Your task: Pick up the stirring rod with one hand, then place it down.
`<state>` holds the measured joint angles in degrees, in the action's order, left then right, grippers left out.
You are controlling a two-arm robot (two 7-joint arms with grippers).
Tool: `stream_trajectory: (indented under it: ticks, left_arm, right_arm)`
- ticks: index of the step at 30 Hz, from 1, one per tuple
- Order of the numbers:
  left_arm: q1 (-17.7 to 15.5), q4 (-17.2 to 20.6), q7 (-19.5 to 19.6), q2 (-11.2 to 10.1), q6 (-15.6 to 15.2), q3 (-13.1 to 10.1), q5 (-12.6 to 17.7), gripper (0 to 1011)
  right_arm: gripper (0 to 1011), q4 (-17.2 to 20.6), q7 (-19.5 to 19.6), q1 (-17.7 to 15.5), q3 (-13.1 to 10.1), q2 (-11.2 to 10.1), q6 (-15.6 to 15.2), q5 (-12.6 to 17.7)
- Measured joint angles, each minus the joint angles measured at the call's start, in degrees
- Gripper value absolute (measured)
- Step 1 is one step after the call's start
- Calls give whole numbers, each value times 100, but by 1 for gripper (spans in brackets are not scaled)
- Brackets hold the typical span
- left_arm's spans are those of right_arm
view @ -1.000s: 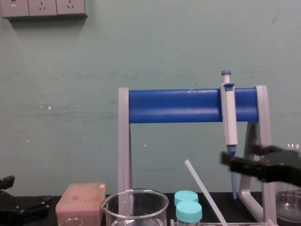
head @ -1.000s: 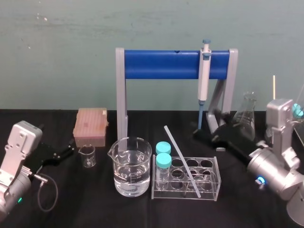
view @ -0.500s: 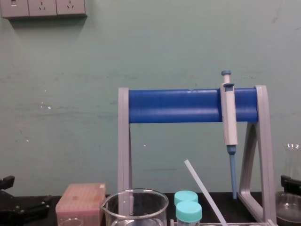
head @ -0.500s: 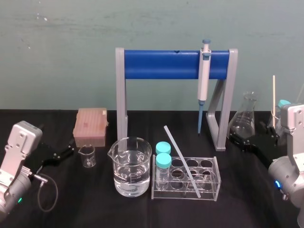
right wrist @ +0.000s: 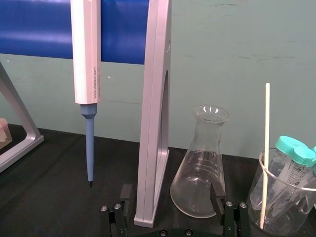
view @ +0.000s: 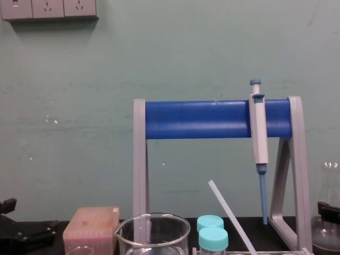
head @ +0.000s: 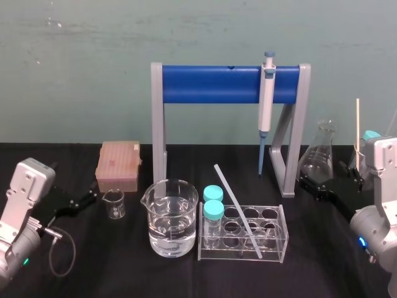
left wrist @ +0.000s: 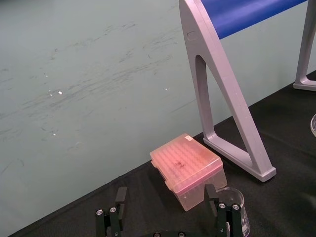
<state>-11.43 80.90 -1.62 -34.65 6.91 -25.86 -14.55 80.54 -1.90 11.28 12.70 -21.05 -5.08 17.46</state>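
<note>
Stirring rod [head: 236, 206] leans tilted in clear tube rack [head: 279, 239], w/ nothing gripping it. R gripper [head: 315, 186] sits well apart, by flask [head: 319, 152], fingers spread, empty. L gripper [head: 84, 200] parked near pink box [head: 118, 164], also spread.

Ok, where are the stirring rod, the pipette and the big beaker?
stirring rod [head: 237, 210]: head view, middle of its slanted shaft.
pipette [head: 266, 105]: head view, on its white body.
big beaker [head: 170, 202]: head view, glass wall above the water line.
</note>
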Motion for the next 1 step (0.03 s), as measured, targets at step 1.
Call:
stream_trajectory:
  ticks: [1]
  left_arm:
    - [0,0,0,0,0,0,0,1000]
  right_arm:
    - [1000,0,0,1,1,-1,1,0]
